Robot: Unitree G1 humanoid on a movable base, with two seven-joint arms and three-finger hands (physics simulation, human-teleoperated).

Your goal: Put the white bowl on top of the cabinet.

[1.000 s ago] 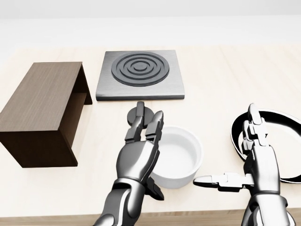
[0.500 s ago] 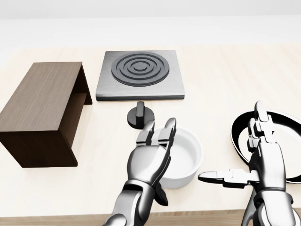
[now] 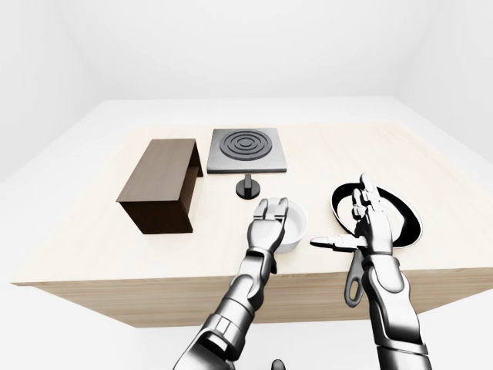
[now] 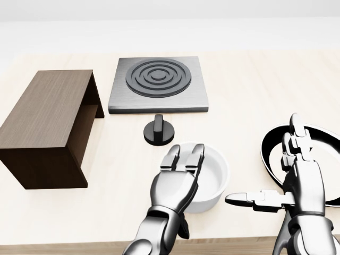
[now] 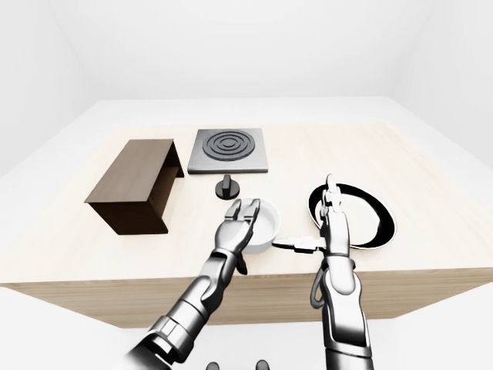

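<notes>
One white bowl (image 4: 210,178) sits upright on the light wooden table (image 4: 244,85), between the robot's two hands. The left hand (image 4: 175,186) overlaps the bowl's left rim in the head view, its fingers (image 4: 183,158) extended straight and unclenched over the rim, not wrapped around it; whether they touch it cannot be told. The right hand (image 4: 303,180) stands just right of the bowl, also spread, fingers pointing up the view and thumb stretched leftward toward the bowl, apart from its wall. Behind this hand lies a black frying pan (image 4: 324,143) with a pale inside. Just above the left hand stands a small black knob (image 4: 158,130), and beyond it a grey square hob with dark rings (image 4: 158,83). Well to the left of the left hand rests the dark wooden cabinet (image 4: 45,119), its open side facing right.
</notes>
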